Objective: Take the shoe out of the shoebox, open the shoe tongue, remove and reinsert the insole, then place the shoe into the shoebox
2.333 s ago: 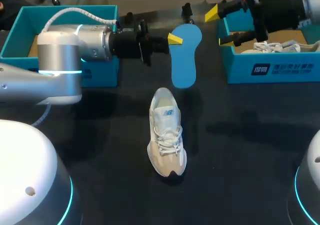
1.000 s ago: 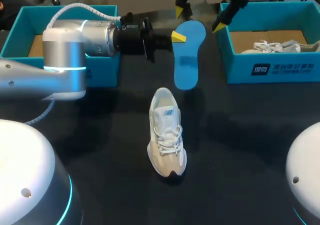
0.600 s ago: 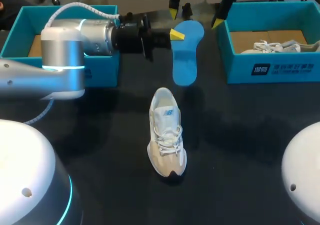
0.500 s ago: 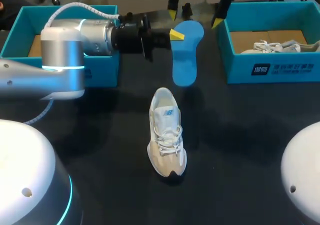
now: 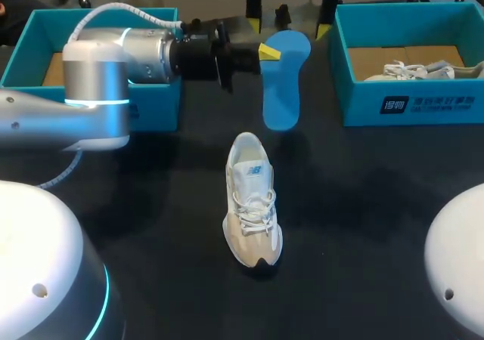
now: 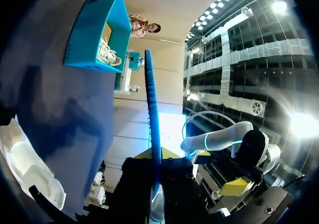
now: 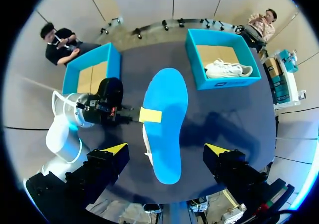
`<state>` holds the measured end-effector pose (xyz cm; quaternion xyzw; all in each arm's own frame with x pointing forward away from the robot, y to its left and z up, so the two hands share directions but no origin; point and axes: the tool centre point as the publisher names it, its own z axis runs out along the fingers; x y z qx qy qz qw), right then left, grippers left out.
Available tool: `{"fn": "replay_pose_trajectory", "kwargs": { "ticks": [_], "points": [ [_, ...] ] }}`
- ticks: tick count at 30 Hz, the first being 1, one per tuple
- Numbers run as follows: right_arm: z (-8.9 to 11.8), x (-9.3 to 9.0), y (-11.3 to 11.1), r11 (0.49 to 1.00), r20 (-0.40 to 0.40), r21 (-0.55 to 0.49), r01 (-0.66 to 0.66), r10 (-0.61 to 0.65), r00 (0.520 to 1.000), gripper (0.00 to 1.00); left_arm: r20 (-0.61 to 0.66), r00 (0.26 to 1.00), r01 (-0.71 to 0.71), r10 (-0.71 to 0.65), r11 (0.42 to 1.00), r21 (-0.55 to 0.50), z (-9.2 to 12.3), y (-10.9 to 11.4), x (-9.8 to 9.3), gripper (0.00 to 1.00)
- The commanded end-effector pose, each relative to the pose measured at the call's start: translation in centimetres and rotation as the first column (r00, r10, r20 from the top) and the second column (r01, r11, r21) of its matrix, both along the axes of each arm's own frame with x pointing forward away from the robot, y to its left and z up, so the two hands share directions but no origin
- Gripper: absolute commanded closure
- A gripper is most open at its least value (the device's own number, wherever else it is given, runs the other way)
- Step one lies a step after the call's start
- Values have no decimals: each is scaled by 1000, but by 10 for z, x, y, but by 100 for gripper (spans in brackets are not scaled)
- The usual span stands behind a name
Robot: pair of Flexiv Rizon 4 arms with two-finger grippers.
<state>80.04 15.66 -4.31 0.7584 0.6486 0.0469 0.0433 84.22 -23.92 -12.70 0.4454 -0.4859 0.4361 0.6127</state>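
Observation:
A white and beige shoe [image 5: 253,200] stands on the dark table, toe toward me. Beyond it, above the table, hangs a blue insole [image 5: 281,83], held by its edge in my left gripper [image 5: 265,53], which is shut on it. In the left wrist view the insole [image 6: 152,114] shows edge-on, running out from between the yellow tips of that gripper [image 6: 155,157]. My right gripper [image 7: 167,149] is open wide and looks straight down on the insole [image 7: 167,119], one finger to each side, touching nothing. The shoe [image 7: 145,144] is mostly hidden under the insole there.
A teal shoebox [image 5: 408,106] at the back right holds another white shoe [image 5: 423,69]. A second teal shoebox [image 5: 45,38] stands at the back left, behind my left arm. Bare table lies around the shoe.
My right gripper has turned to point straight down above the insole, still open. The left gripper and the insole have barely moved. The shoe has stayed put.

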Motion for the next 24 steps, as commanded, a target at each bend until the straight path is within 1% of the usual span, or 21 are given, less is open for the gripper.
{"fn": "replay_pose_trajectory", "kwargs": {
  "ticks": [1, 10, 14, 16, 20, 22, 24],
  "points": [
    [-1, 2, 2, 1000, -5, -3, 4, -4, 1000, 0, -1, 1000, -2, 2, 1000, 1, -1, -1, 0, 100],
    [-5, 3, -1, 1000, -11, 25, 5, -5, 1000, 0, 5, 1000, -7, 7, 1000, 3, -2, 0, 0, 100],
    [-7, 0, -6, 998, 2, 63, 11, -11, 1000, 0, 7, 1000, -6, 6, 1000, 6, -3, 0, 0, 100],
    [-8, -2, -10, 995, 15, 102, 17, -19, 1000, 0, 9, 1000, -6, 6, 1000, 6, -3, 0, 0, 100],
    [-11, -7, -19, 988, 25, 150, 32, -37, 999, 0, 11, 1000, 3, -3, 999, -32, -1, 3, -1, 100],
    [-13, -8, -21, 987, 24, 159, 37, -42, 999, 0, 14, 1000, 6, -6, 999, -35, -1, 4, -2, 100],
    [-15, -9, -24, 980, 31, 192, 44, -51, 998, 0, 20, 1000, 9, -8, 999, -34, -1, 5, -2, 100]
  ]
}}
